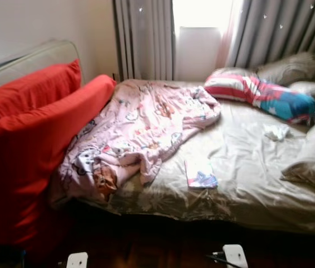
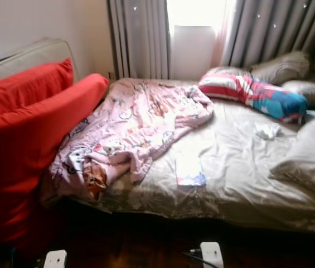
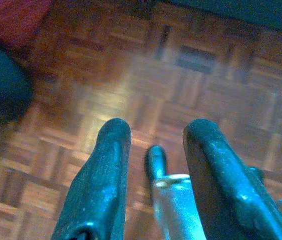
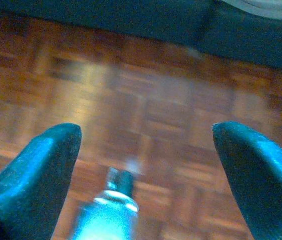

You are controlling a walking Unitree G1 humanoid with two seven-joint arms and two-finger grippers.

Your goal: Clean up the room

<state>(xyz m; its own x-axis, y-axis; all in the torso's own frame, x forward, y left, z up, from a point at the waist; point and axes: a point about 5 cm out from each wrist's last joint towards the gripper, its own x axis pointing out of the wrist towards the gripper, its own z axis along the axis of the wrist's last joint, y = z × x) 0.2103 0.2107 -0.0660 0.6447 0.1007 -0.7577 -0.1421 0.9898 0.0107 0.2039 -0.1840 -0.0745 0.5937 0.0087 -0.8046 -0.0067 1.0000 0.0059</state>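
1. Bed (image 1: 246,190) lies ahead of me, with a beige sheet and grey curtains (image 1: 146,39) behind it.
2. Pink blanket (image 1: 146,128) is bunched at my 11 o'clock, trailing off the near edge.
3. Red cushions (image 1: 29,128) lean at 9 o'clock, against the blanket's left side.
4. I see a booklet (image 1: 200,174) flat on the sheet at 12, just right of the blanket.
5. Striped pillow (image 1: 260,92) sits at 1 o'clock; a white wad (image 1: 276,132) lies near it.
6. My left gripper (image 3: 153,132) hangs over parquet (image 3: 145,75), jaws narrowly parted, empty.
7. My right gripper (image 4: 145,131) hangs over the floor too, jaws wide, empty.
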